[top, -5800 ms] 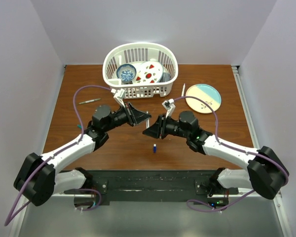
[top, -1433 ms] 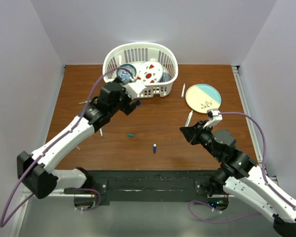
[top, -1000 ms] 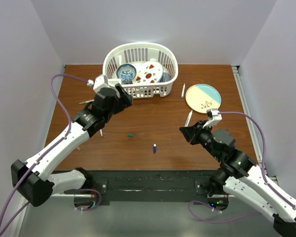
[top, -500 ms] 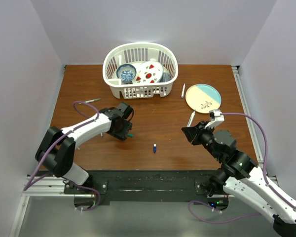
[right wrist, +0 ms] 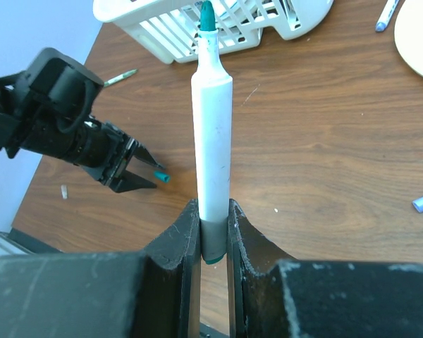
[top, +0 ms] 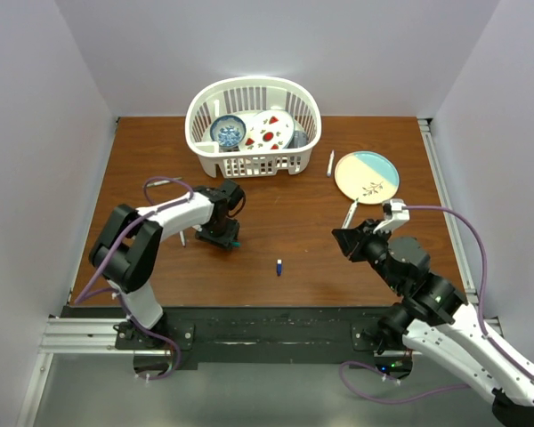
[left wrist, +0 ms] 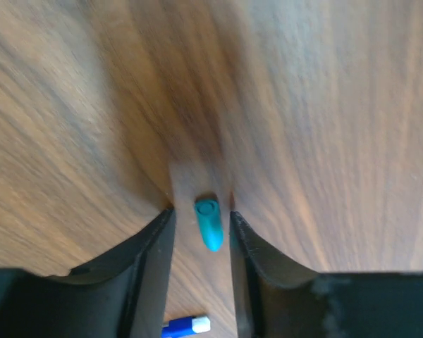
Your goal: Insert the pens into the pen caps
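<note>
The green cap [left wrist: 209, 225] could squirt or roll away as I close, being tiny, rounded and slightly askew between the fingers. My left tool [left wrist: 201, 210] straddles it left of the middle of the desk [top: 285, 200], jaws open barely wider than the cap, gripping nothing; my right tool [right wrist: 213, 211], toward the right edge, is clamped on the white pen [right wrist: 212, 127], holding it nearly level

Fig. My left arm [top: 165, 216] and right arm [top: 463, 334]: glossy white moulded link shells joined by black cylindrical joint housings [top: 414, 258]. A thin purple cable [top: 454, 222] loops loosely along each arm. My left gripper [left wrist: 201, 211] and right gripper [right wrist: 211, 211] carry matte black wedge-shaped fingers [left wrist: 148, 260] that taper to narrow tips. Both bases stand on a black metal mounting plate [top: 276, 325].
</note>
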